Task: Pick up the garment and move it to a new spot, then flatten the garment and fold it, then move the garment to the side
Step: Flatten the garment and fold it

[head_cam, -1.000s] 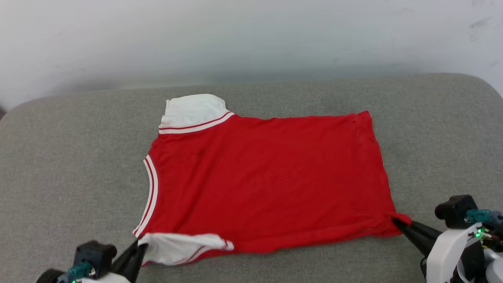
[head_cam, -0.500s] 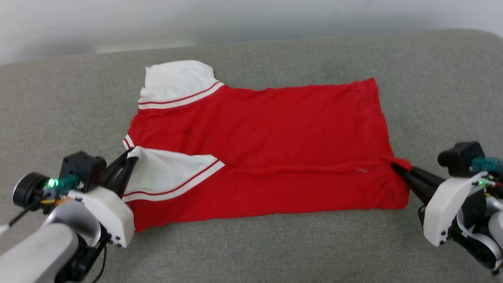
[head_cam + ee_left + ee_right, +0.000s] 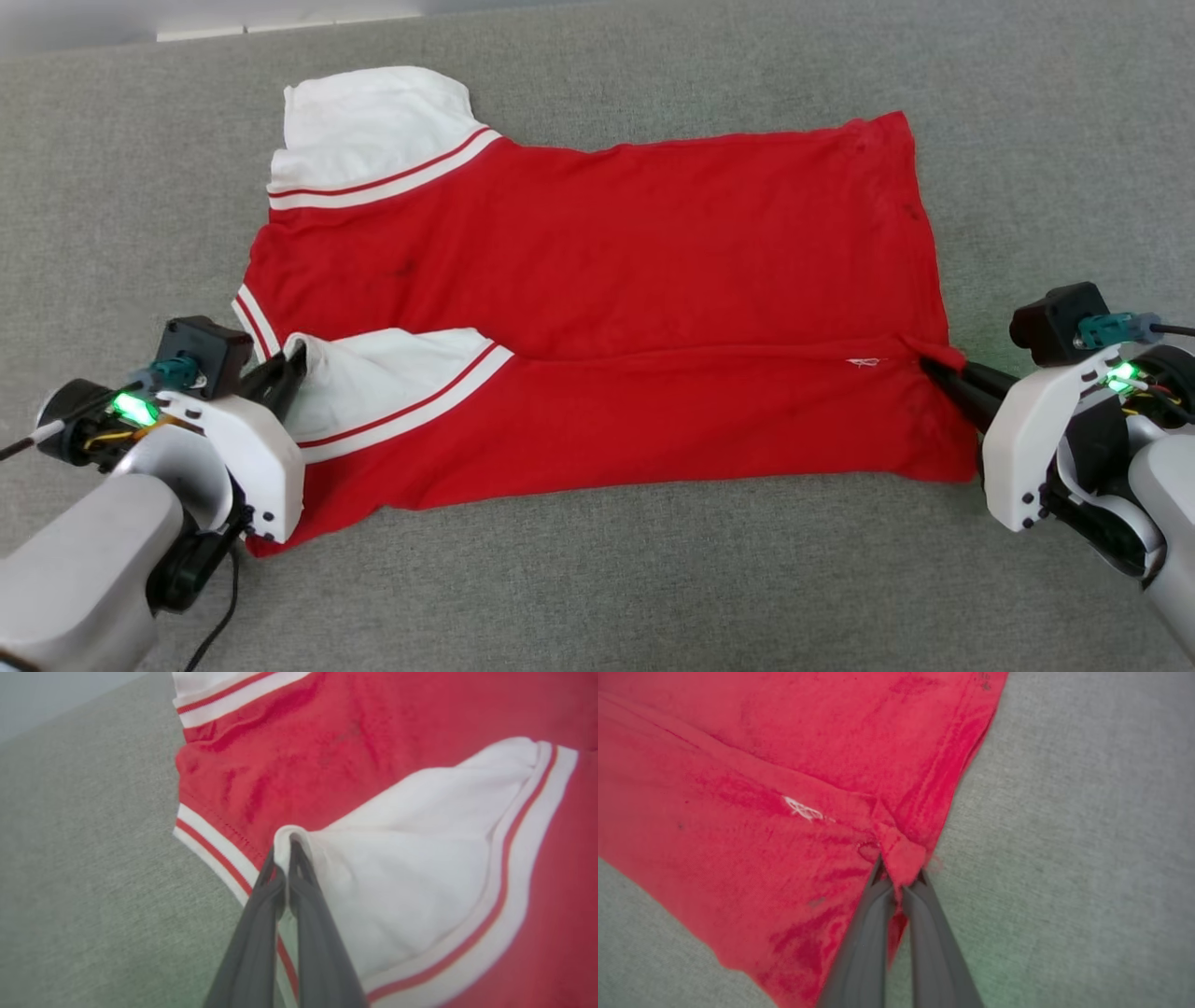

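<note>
The garment [image 3: 607,280], a red shirt with white sleeves and red-white stripe trim, lies spread on the grey cushion with its near edge folded up over its middle. My left gripper [image 3: 294,359] is shut on the tip of the near white sleeve [image 3: 420,858], which lies turned over onto the red body. In the left wrist view the left gripper [image 3: 285,847] pinches the sleeve's white edge. My right gripper [image 3: 929,369] is shut on the red hem corner [image 3: 901,856] at the garment's right edge. The chest lettering is hidden.
A grey fabric cushion [image 3: 607,579] carries everything, with bare room in front of the garment and on both sides. A pale wall strip [image 3: 187,19] shows at the top left. A small white thread mark [image 3: 864,361] sits near the hem fold.
Both grippers have carried the garment's near edge away from me over the red body, so the near sleeve and hem corner now lie on its middle. The camera has tilted down.
</note>
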### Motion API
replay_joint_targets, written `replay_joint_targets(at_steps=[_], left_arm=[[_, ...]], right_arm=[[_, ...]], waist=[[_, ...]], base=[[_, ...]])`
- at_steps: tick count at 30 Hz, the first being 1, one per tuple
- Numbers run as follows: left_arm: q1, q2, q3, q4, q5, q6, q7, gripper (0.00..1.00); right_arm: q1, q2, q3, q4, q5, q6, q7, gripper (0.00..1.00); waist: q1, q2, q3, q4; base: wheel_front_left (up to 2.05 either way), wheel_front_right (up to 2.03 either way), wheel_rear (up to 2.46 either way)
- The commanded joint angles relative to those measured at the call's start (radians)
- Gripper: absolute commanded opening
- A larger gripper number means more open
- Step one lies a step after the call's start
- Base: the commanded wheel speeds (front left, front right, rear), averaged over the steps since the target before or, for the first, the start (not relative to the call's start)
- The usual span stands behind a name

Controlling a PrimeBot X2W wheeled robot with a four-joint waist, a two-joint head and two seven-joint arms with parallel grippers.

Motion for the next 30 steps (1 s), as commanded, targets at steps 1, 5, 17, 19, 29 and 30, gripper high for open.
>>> replay_joint_targets(at_steps=[1,5,17,19,29,30], left_arm=[[-0.018,-0.011,-0.006,0.023,0.002,-0.009,0.002,0.00],[-0.031,-0.045,-0.019,0.085,0.005,-0.034,-0.007,0.00],[-0.082,-0.034,-0.021,0.107,0.014,-0.056,0.010,1.00],[-0.089,-0.011,-0.018,0.082,-0.002,-0.065,0.047,1.00],[-0.146,0.129,-0.037,-0.073,-0.101,-0.124,0.367,1.00],[-0.152,0.140,-0.040,-0.091,-0.117,-0.129,0.411,1.00]], right_arm=[[-0.020,0.008,0.013,0.015,0.005,-0.001,-0.004,0.00],[-0.047,0.020,0.046,0.052,0.012,-0.001,-0.020,0.00],[-0.048,-0.009,0.097,0.067,0.047,-0.001,-0.089,1.00],[-0.041,-0.014,0.100,0.057,0.052,-0.001,-0.097,1.00],[-0.029,-0.025,0.106,0.010,0.062,-0.001,-0.088,1.00],[-0.027,-0.025,0.106,0.007,0.063,-0.001,-0.085,1.00]], waist=[[-0.0002,-0.0001,0.005,0.001],[-0.0002,-0.0001,0.003,0.003],[-0.0002,-0.0001,-0.108,0.031],[-0.0002,-0.0001,-0.122,0.034],[-0.0002,-0.0001,-0.157,0.035],[-0.0002,-0.0001,-0.159,0.035]], base=[[0.00,0.00,0.00],[0.00,0.00,0.00],[0.00,0.00,0.00],[0.00,0.00,0.00],[0.00,0.00,0.00],[0.00,0.00,0.00]])
